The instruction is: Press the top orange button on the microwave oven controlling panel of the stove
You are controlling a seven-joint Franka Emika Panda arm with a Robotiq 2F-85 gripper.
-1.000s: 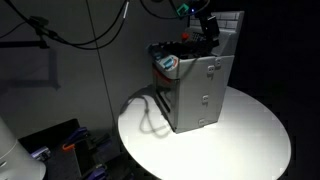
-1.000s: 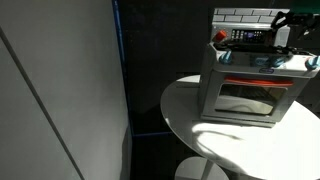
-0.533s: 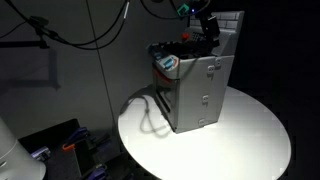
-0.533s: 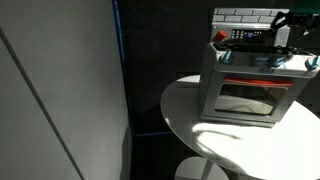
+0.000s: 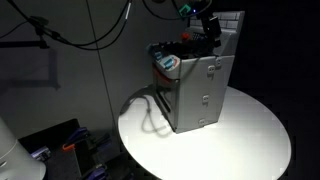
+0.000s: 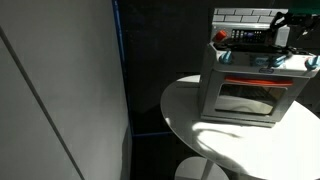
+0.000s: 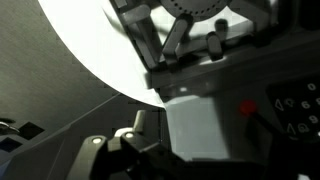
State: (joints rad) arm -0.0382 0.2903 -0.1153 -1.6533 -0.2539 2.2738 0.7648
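Note:
The grey stove (image 5: 200, 90) with a white tiled back (image 5: 231, 24) stands on a round white table (image 5: 250, 140). It also shows in an exterior view (image 6: 250, 85) with its oven door facing the camera. My gripper (image 5: 207, 28) hangs over the stove's top near the tiled back and sits at the right edge in an exterior view (image 6: 288, 26). In the wrist view the dark controlling panel (image 7: 295, 110) with white spots lies at the right, with a red-orange button (image 7: 247, 108) on its left edge. The jaws stand wide open.
Colourful pieces (image 5: 168, 62) sit on the stove's near top edge. Black cables (image 5: 90, 30) hang at the back. A dark cart (image 5: 60, 145) stands left of the table. A grey wall (image 6: 60, 90) fills the left.

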